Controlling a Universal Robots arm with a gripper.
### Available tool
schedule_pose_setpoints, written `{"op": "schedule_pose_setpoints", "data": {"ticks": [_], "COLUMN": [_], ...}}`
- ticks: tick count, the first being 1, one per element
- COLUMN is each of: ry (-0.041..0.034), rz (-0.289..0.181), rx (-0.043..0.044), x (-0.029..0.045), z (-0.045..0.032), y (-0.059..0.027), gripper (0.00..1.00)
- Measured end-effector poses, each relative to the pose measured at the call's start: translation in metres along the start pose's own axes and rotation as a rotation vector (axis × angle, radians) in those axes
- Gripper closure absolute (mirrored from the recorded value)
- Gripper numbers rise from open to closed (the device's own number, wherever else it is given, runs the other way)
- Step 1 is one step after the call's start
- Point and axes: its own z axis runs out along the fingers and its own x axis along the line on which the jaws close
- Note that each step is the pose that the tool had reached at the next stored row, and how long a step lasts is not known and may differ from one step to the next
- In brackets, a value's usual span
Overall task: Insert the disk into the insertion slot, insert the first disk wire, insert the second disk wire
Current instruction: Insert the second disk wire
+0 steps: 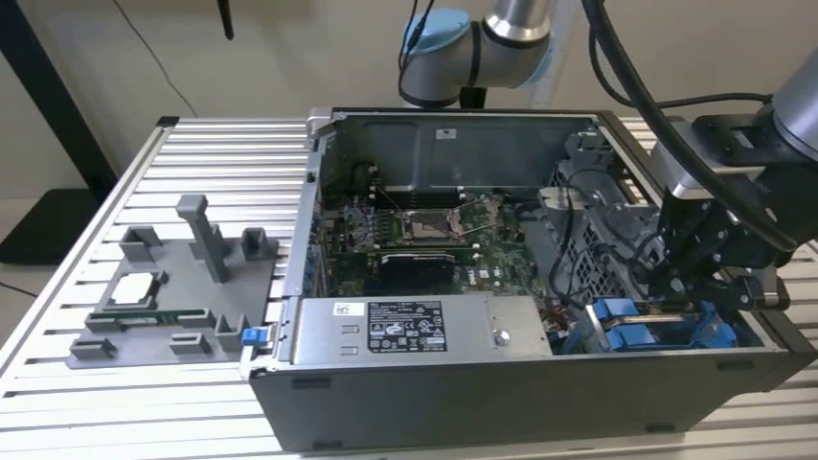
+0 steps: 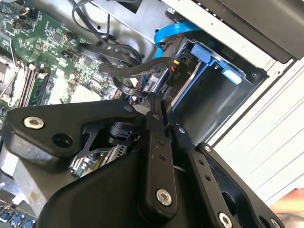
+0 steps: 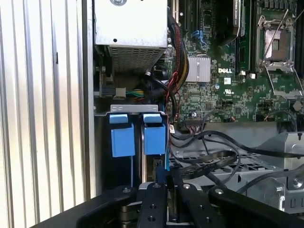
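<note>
The disk's blue carrier (image 1: 626,331) sits inside the insertion slot (image 3: 128,110) at the case's front corner on the exterior view's right. Its two blue tabs (image 3: 154,135) stand at the bay's mouth. My gripper (image 1: 671,287) reaches down into the case right over that bay. In both wrist views its black fingers (image 2: 154,137) are pressed close together on a black disk wire (image 2: 137,71) whose connector (image 2: 176,70) lies at the carrier's (image 2: 211,57) end. A blue flat cable (image 2: 175,31) curves past the bay.
The open case (image 1: 511,402) holds the motherboard with its CPU socket (image 1: 428,225) and a grey labelled power-supply box (image 1: 409,331). Loose black cables (image 3: 213,152) cross beside the bay. A grey fixture plate (image 1: 167,287) with parts lies on the slatted table at the exterior view's left.
</note>
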Motion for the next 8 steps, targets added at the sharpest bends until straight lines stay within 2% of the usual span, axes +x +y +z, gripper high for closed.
{"op": "schedule_pose_setpoints", "data": {"ticks": [8], "ry": [0.0000], "rz": [0.000], "rx": [0.0014], "x": [0.0001], "z": [0.0005], "y": [-0.0002], "gripper": [1.00]}}
